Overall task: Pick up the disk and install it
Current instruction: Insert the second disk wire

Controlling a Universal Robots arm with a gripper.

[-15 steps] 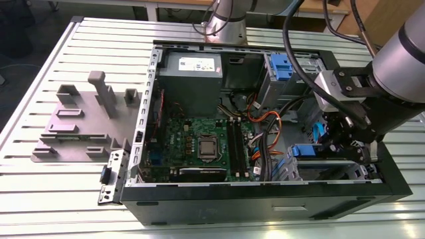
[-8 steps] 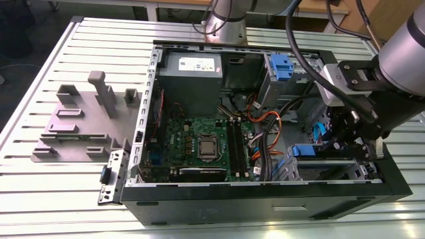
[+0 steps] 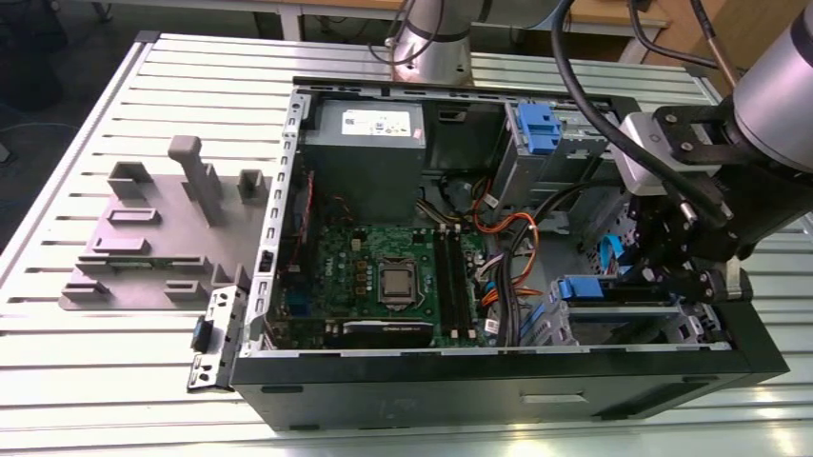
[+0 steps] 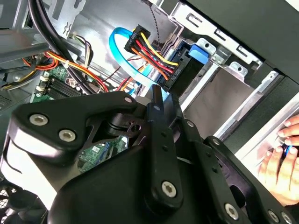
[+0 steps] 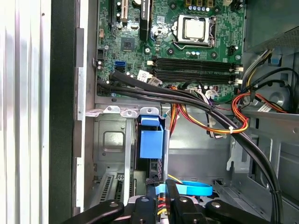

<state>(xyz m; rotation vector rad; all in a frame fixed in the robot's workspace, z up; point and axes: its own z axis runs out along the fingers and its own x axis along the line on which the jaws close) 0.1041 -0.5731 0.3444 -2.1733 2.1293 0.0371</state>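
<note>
Claw (image 4: 156, 100) linkage foreground, opening indeterminate; blue-framed disk (image 5: 150, 140) seated in bay at 6 o'clock of motherboard (image 5: 187, 42). Risk: cables (image 4: 149, 51) snagging the claw.

Even, bright overhead light; glare on the table slats (image 3: 102, 124); close-up linkage slightly soft.
</note>
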